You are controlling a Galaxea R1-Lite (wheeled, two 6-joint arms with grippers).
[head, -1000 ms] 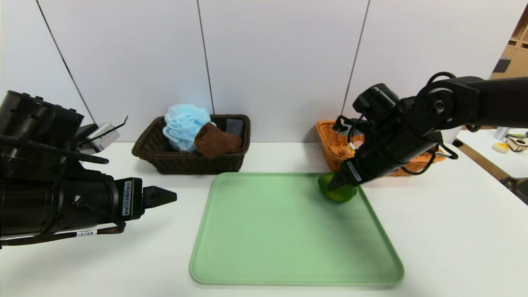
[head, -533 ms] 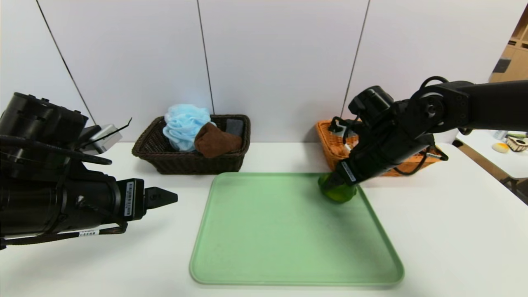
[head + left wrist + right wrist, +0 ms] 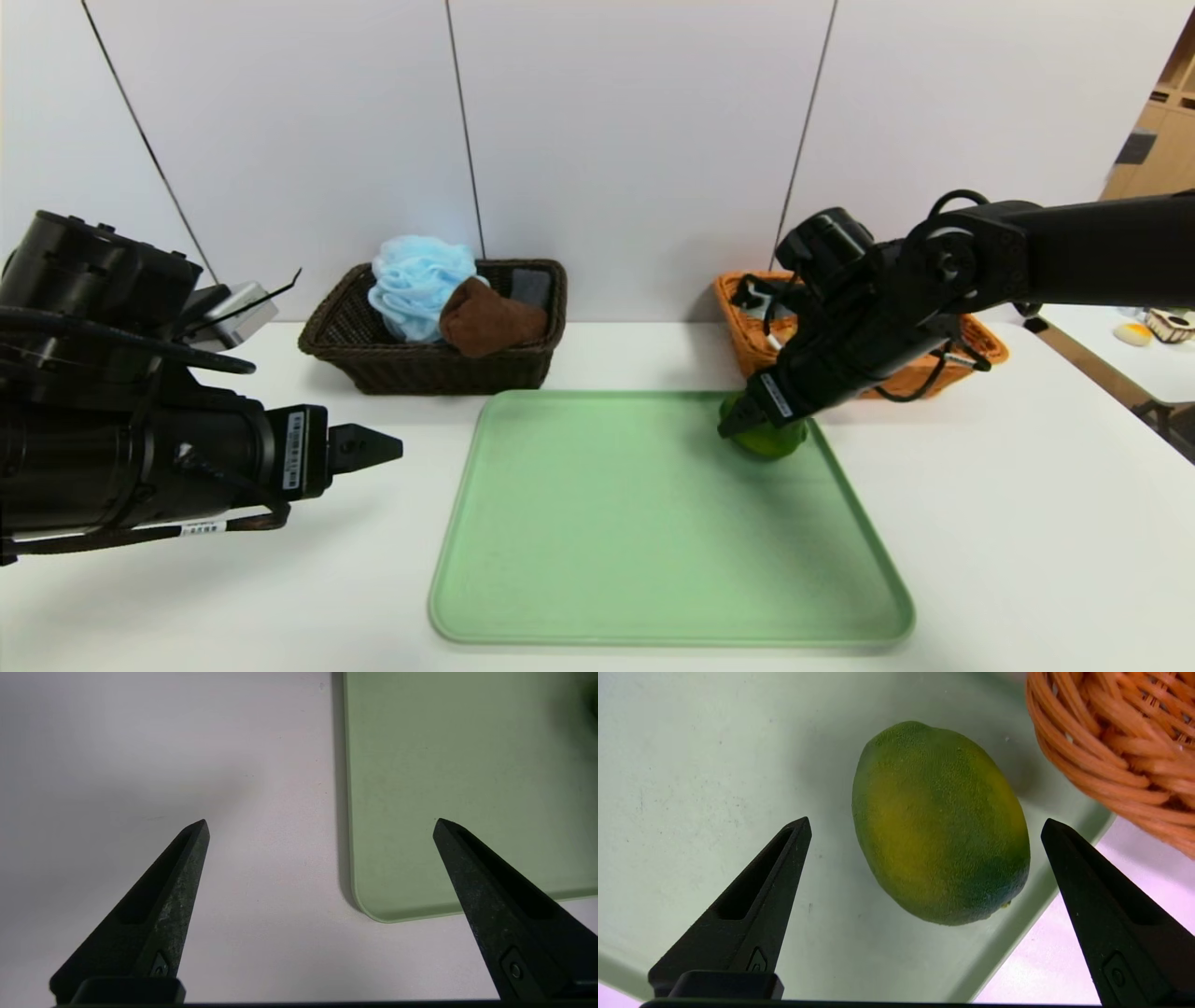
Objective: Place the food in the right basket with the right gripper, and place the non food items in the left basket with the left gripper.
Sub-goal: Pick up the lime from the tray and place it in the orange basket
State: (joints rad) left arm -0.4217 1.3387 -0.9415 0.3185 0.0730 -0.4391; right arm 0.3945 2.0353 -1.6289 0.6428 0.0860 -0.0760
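Note:
The green citrus fruit (image 3: 773,441) lies on the far right corner of the green tray (image 3: 607,560), just in front of the orange basket (image 3: 742,322). My right gripper (image 3: 738,425) is open right over the fruit. In the right wrist view the fruit (image 3: 938,821) sits partly between the fingers of that gripper (image 3: 925,821), touching neither. My left gripper (image 3: 392,448) is open and empty above the table, left of the tray. The blue pouf (image 3: 411,280), brown towel (image 3: 490,319) and dark grey towel (image 3: 530,285) lie in the dark brown basket (image 3: 420,371). The bun and the bottle are hidden.
The orange basket's wall (image 3: 1111,742) stands close beside the fruit in the right wrist view. The left wrist view shows white table and the tray's near left corner (image 3: 373,905) under the left gripper (image 3: 320,822). A white wall stands behind both baskets.
My right arm has come down and a little to the left, bringing the open gripper closer around the fruit. The left arm has barely moved.

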